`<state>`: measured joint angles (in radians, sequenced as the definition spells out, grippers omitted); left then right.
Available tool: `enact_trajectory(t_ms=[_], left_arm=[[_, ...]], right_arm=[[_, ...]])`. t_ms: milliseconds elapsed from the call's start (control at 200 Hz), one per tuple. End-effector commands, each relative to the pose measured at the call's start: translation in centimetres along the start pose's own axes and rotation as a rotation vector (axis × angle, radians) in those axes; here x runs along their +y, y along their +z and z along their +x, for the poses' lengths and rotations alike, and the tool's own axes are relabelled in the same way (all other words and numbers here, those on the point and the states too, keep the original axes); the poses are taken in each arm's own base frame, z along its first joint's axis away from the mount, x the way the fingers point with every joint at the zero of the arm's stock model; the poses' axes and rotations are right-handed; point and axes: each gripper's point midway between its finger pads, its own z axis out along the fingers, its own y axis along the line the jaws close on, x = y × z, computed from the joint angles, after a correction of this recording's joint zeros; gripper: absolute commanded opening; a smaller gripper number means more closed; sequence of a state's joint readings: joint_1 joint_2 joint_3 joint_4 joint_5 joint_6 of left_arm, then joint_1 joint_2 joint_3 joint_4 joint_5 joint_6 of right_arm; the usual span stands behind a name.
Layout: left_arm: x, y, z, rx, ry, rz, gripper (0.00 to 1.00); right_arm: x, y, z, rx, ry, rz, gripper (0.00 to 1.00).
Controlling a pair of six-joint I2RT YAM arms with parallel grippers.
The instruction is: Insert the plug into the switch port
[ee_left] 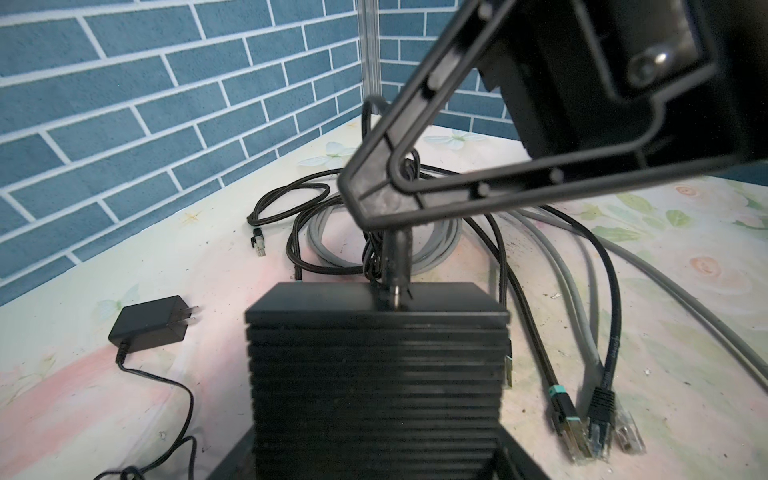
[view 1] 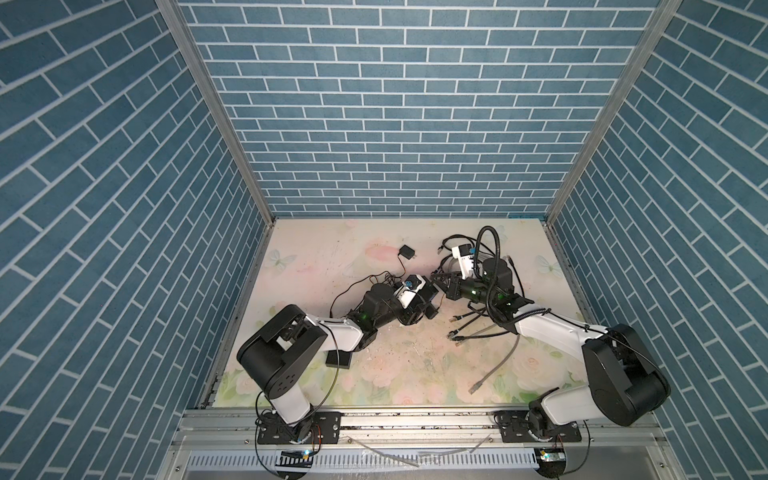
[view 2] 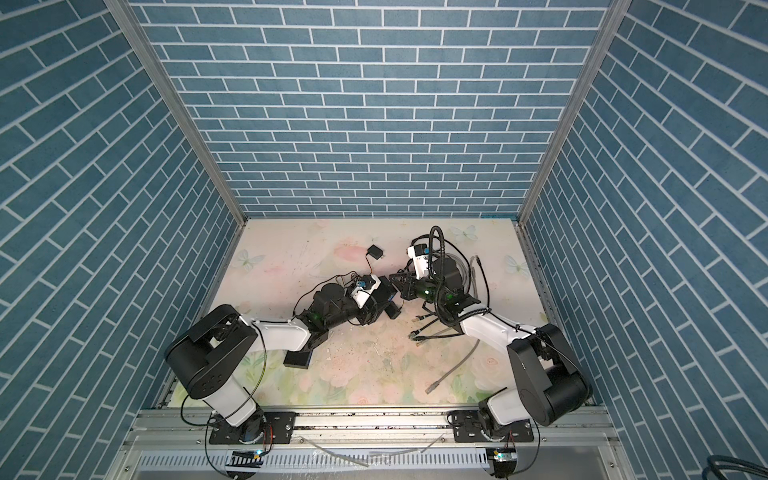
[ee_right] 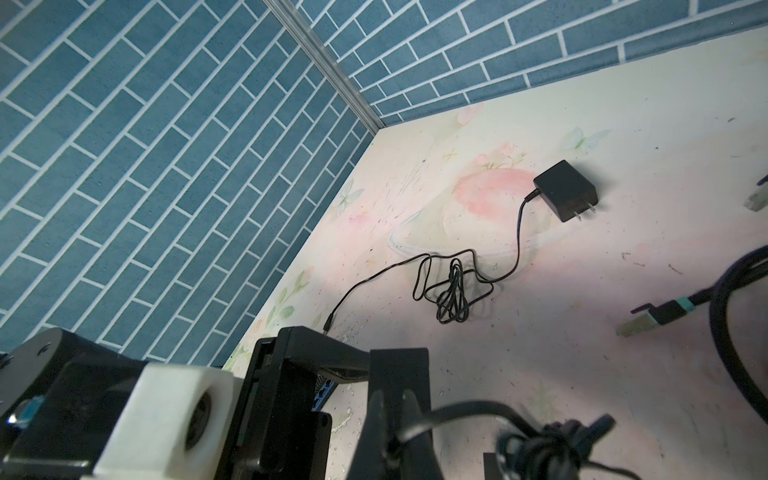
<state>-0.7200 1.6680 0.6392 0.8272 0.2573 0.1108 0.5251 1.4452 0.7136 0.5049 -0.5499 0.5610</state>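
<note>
Insertion is looking well advanced, not confirmed. Right pincer (ee_left: 376,208) is squeezing fully closed on the plug (ee_left: 395,266), whose tip is meeting the end face of the switch (ee_left: 374,374). Left pincer (view 1: 430,300) is clamping that switch, jaws wide. Seating depth: cannot tell.

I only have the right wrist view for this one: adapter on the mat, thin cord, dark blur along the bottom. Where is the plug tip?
Observer: In the left wrist view the right gripper pinches the plug, its tip at the switch's end face. I can't tell how deep it sits.
Operator: What holds the switch?
Observer: The left gripper clamps it, as seen in both top views.
Operator: Any clutter nearby?
Observer: A grey cable coil lies close to the right gripper.
</note>
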Motion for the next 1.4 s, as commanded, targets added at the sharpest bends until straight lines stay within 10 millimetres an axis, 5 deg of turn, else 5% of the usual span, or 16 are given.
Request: enact_trajectory(t_ms=[0, 330, 485, 775, 1020, 1395], left_arm=[[-0.6, -3.6, -15.9, -0.5, 0.113, 0.028, 0.67], [-1.0, -4.6, -19.2, -0.577, 0.202, 0.041, 0.68], [-0.6, -3.7, -18.3, -0.529, 0.178, 0.032, 0.67], [3.2, -2.7, -7.6, -0.05, -0.009, -0.2, 0.65], [2.5, -5.1, 1.5, 0.351, -0.049, -0.271, 0.66], [-0.8, -6.5, 8.1, 0.581, -0.165, -0.198, 0.67]], right_arm=[[-0.5, 0.7, 6.4, 0.208, 0.102, 0.005, 0.0], [-0.4, 1.3, 7.9, 0.263, 0.136, -0.014, 0.0], [-0.6, 1.4, 7.6, 0.251, 0.141, 0.003, 0.0], [-1.8, 0.7, 6.1, 0.197, 0.094, 0.122, 0.09], [-2.2, 0.4, 5.1, 0.188, 0.048, 0.165, 0.24], [-3.7, -2.4, 1.7, 0.099, -0.007, 0.27, 0.36]])
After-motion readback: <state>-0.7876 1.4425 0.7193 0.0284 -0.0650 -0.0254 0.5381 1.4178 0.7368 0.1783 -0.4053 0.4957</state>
